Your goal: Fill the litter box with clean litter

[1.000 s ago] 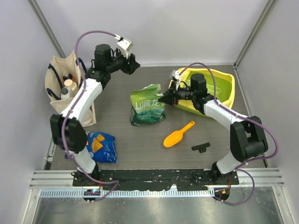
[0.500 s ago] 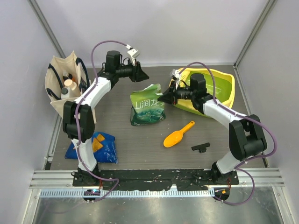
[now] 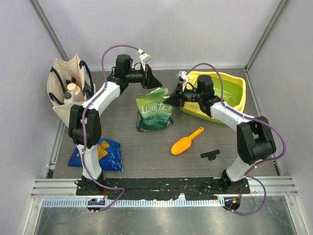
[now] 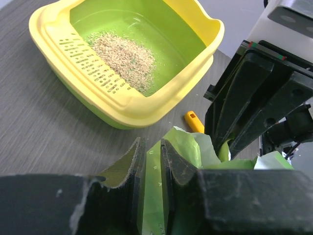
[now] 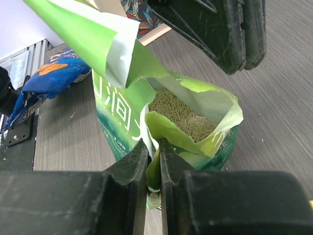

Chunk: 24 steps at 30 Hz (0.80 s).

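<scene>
Barely a sprinkle of beige litter granules [image 4: 124, 58] in the yellow-rimmed green plastic tray [image 4: 146, 110]; only the right tool [image 5: 152, 149] pinches the green printed pouch [image 5: 117, 122], seemingly mostly unpoured.

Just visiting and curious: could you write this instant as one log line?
left gripper: empty, just above green pouch rim | right gripper: pinching same rim | green pouch: upright, open | litter box: small litter patch

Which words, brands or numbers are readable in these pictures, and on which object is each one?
"山涧龙": large white characters on the green pouch; the next character is cut off.
Blue bag: print too small to read.
No other text visible.
</scene>
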Each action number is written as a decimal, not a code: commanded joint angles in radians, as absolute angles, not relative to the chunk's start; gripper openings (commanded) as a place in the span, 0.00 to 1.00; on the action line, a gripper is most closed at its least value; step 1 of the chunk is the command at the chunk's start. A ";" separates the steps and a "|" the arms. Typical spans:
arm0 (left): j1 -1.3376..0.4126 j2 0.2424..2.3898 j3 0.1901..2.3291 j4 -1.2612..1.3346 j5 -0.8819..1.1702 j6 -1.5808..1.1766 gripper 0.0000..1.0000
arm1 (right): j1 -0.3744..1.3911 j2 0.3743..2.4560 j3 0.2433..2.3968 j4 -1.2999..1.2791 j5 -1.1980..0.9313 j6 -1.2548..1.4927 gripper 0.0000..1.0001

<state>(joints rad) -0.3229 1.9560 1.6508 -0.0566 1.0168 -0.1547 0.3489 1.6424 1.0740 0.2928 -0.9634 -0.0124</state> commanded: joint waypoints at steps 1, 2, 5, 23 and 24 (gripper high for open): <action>-0.339 1.965 1.667 -0.008 1.086 -0.189 0.21 | 0.360 1.658 1.129 0.350 -0.973 -0.003 0.18; -0.339 1.968 1.667 -0.005 1.089 -0.195 0.21 | 0.360 1.660 1.131 0.350 -0.973 -0.005 0.18; -0.350 1.976 1.663 -0.005 1.106 -0.216 0.20 | 0.360 1.666 1.140 0.342 -0.977 -0.006 0.18; -0.350 1.994 1.632 0.274 1.134 -0.516 0.18 | 0.342 1.724 1.226 0.258 -0.988 -0.081 0.17; -0.345 2.003 1.663 0.253 1.112 -0.523 0.18 | 0.342 1.726 1.229 0.249 -0.994 -0.081 0.17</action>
